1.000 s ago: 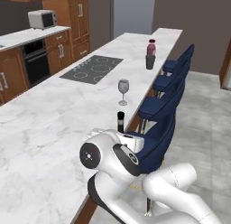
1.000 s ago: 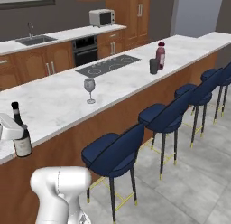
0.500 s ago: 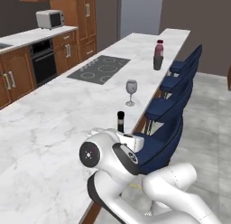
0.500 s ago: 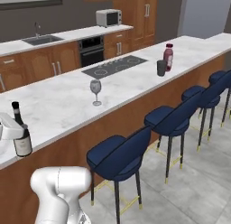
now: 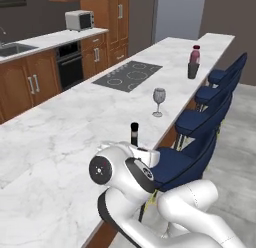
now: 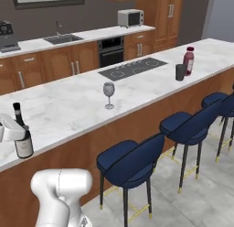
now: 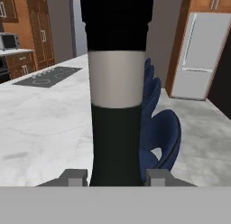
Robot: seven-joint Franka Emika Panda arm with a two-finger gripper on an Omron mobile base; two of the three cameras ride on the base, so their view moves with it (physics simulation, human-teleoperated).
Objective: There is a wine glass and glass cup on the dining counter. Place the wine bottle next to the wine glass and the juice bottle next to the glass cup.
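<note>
**Q:** While you look along your own fingers, what do you have in front of you?

**Me:** My hand (image 7: pixel 116 177) is clenched on the wine bottle (image 7: pixel 116 90). Its black body with the pale label band stands upright between my two fingertips (image 7: pixel 73 177), one on each side of its lower part. In the right base view the same bottle (image 6: pixel 21 135) is held up at the near left end of the dining counter (image 6: pixel 77 105), close to the front edge, with my white hand wrapped against its side.

**Q:** Where are the glasses?

**Me:** The wine glass (image 6: pixel 109 94) stands upright farther along the counter, near the front edge and well apart from my bottle. In the left base view it (image 5: pixel 158 101) sits to the right of the inset cooktop (image 5: pixel 128 75). Far down the counter the glass cup (image 6: pixel 180 72) stands just beside the juice bottle (image 6: pixel 188 61); I cannot tell whether they touch.

**Q:** Anything else?

**Me:** Blue stools (image 6: pixel 130 161) line the counter's right side. A microwave (image 5: pixel 79 20) sits on the back worktop beside the tall cabinets.
</note>
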